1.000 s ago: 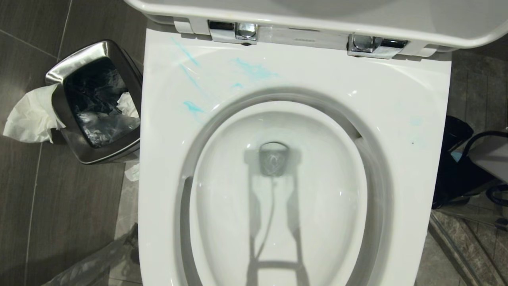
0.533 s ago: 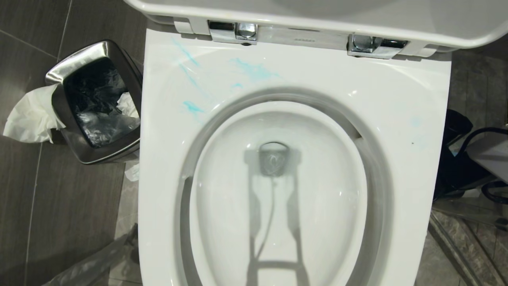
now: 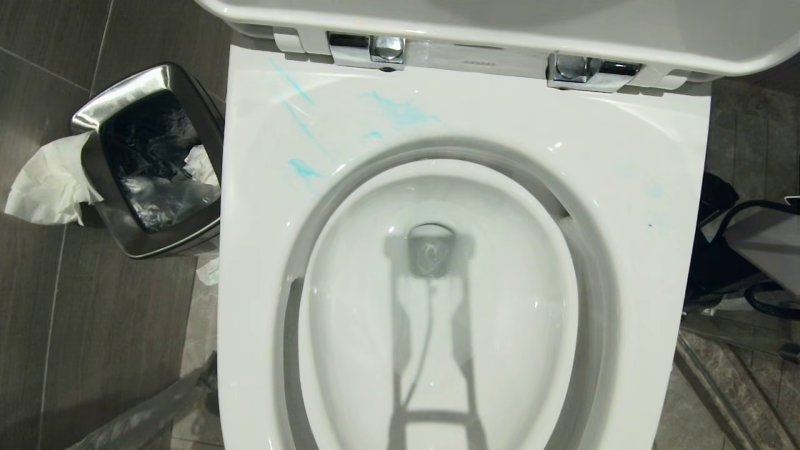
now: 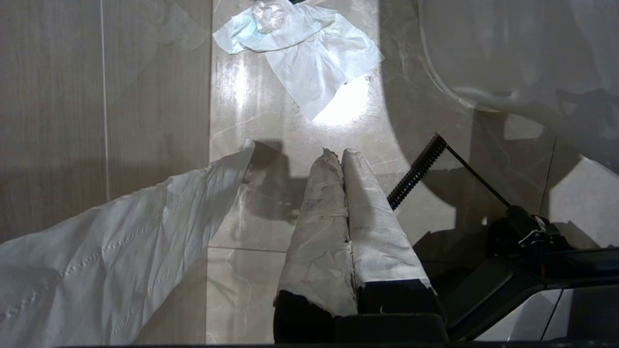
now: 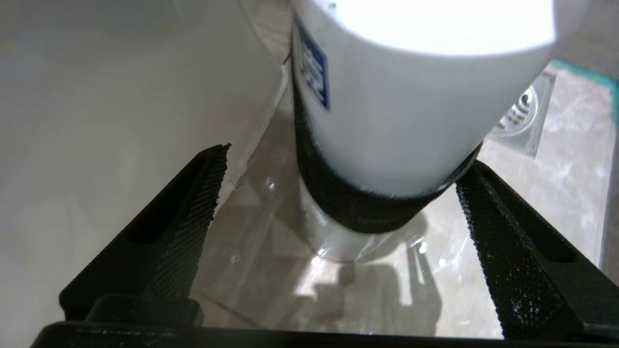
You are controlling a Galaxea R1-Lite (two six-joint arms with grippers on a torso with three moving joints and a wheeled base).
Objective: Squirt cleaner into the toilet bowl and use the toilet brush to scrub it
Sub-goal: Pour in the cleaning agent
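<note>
The white toilet bowl point(image 3: 625, 156) fills the head view, seat and lid raised. Turquoise cleaner point(image 3: 400, 109) lies in thin streaks and smears on the rim's back left. The toilet brush is out of view. My right gripper point(image 5: 342, 164) is open, low beside the toilet. Its black fingers point(image 5: 193, 212) straddle a white bottle point(image 5: 401, 121) with a black band and a blue label, which stands on the floor. Only a grey link of the right arm point(image 3: 762, 240) shows at the head view's right edge. My left gripper point(image 4: 342, 152) is shut on nothing, its fingers wrapped in white, hanging over the floor.
A square steel waste bin point(image 3: 150, 81) with a black liner stands left of the bowl, crumpled tissue point(image 3: 44, 187) beside it. More tissue point(image 4: 309, 53) lies on the tiles ahead of the left gripper. A floor drain point(image 5: 522, 111) sits behind the bottle.
The right arm at the head view's right edge has shifted a little beside the bowl. The bowl, the streaks and the bin are unchanged.
</note>
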